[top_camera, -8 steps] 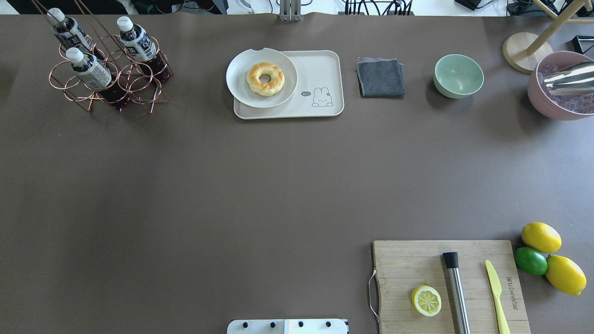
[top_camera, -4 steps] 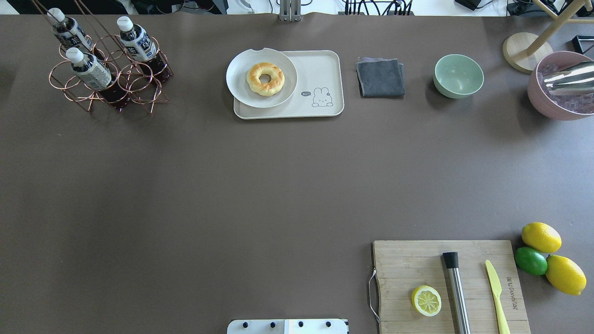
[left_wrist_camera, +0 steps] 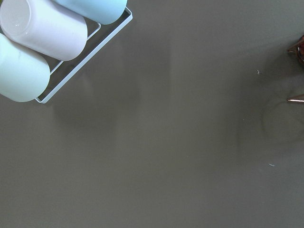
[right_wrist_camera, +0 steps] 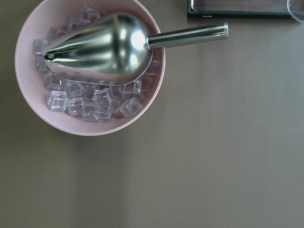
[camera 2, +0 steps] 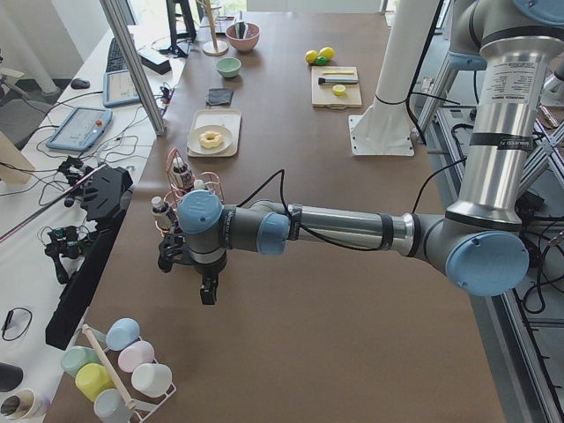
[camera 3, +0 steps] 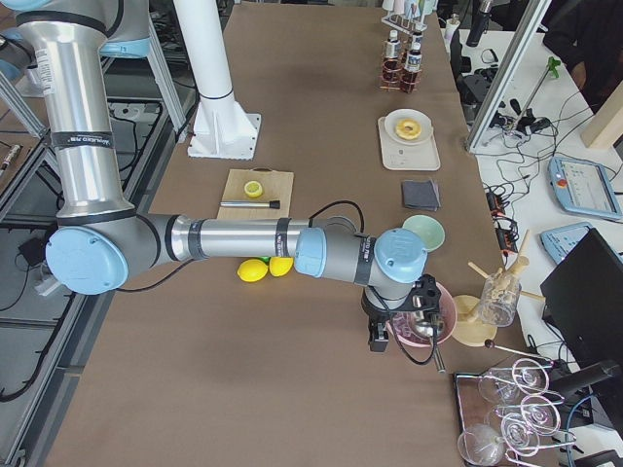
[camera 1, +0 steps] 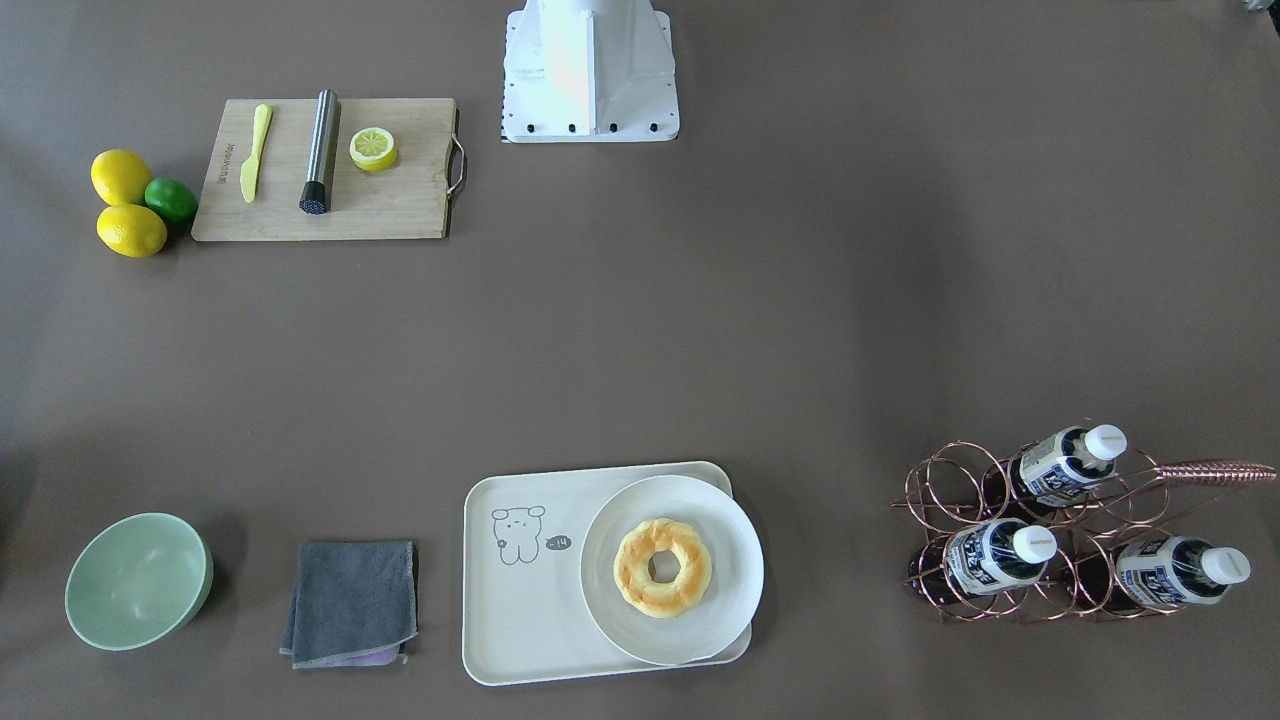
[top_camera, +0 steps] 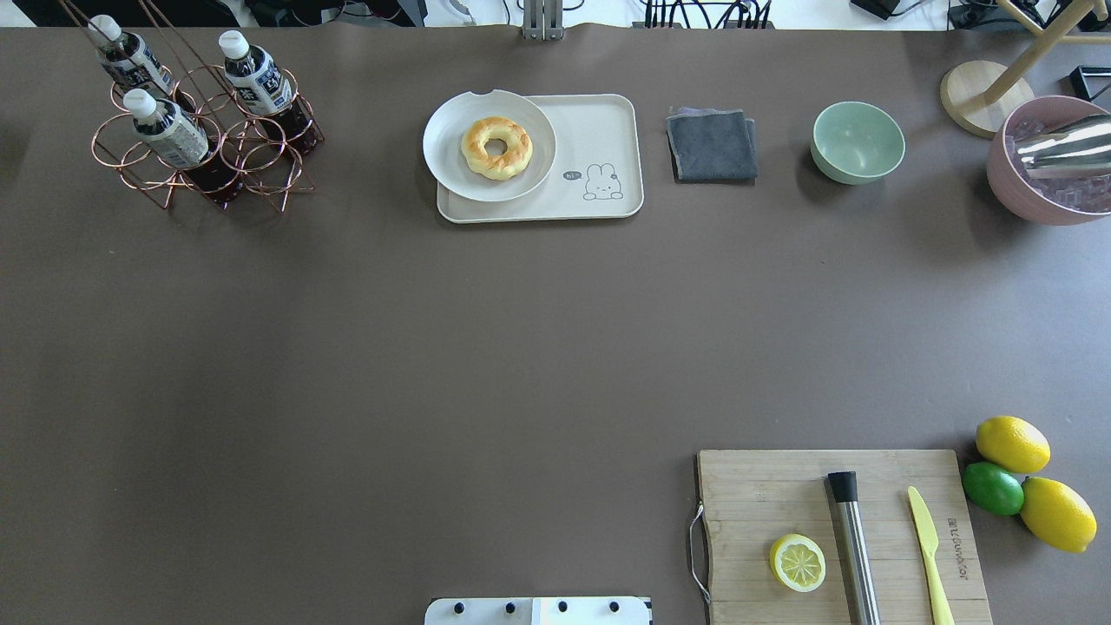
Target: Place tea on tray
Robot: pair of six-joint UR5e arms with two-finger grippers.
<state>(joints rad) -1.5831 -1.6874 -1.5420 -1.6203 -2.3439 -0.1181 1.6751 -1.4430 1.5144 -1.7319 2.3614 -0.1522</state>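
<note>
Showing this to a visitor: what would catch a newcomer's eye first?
The copper wire rack holding three dark tea bottles, at the table's far left corner. Then the golden ring doughnut on a round white plate on the cream rectangular tray, far centre, and the pink bowl of ice cubes with a steel scoop, far right.

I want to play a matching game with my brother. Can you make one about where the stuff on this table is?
Things:
1. donut
2. tea
3. half lemon
4. scoop

Places:
A. on the board
B. in the pink bowl, on the ice
C. on the plate
D. in the rack

Pairs: 1-C, 2-D, 3-A, 4-B
</note>
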